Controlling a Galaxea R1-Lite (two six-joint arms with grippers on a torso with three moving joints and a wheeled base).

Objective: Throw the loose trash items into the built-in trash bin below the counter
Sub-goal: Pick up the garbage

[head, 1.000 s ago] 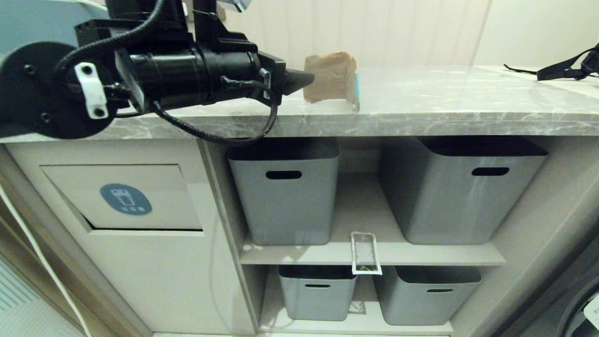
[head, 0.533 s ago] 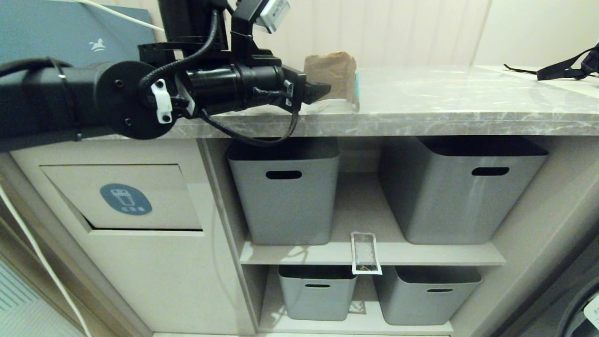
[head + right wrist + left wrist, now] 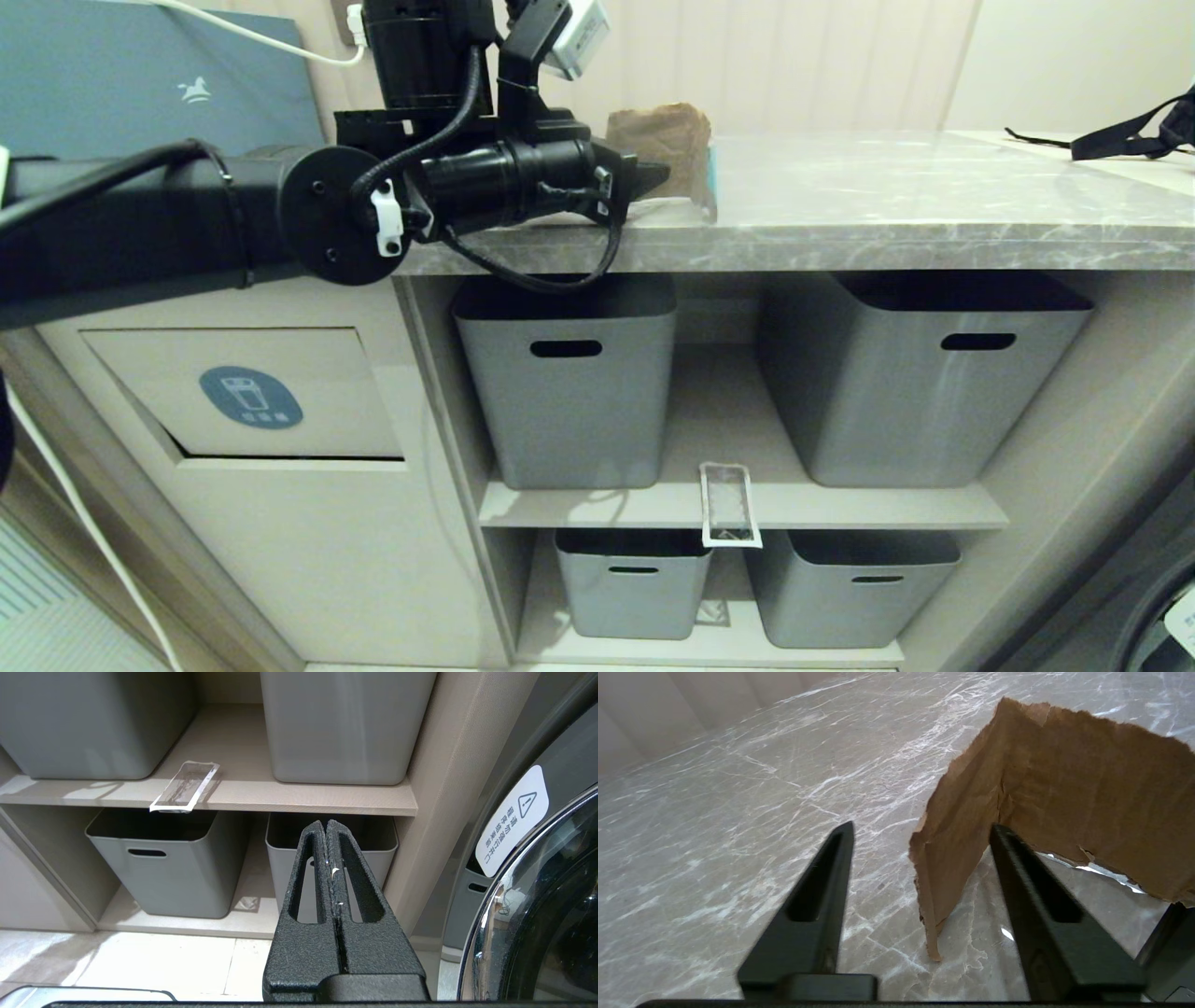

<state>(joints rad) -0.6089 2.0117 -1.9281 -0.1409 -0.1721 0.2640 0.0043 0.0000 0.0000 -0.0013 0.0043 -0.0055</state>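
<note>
One second on, the left gripper (image 3: 920, 830) has reached the cardboard piece (image 3: 1064, 807), jaws open astride its edge, ready to pinch.

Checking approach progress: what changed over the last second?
Left gripper moved along the counter toward the cardboard; its fingers now straddle one flap, not yet clamped. Cardboard, wrapper on the shelf and bin flap stayed put. Right gripper is parked low, shut.

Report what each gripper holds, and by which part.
Nothing. Open left gripper straddles the torn brown cardboard piece's near flap, not clamped. Right gripper is shut, empty.
</note>
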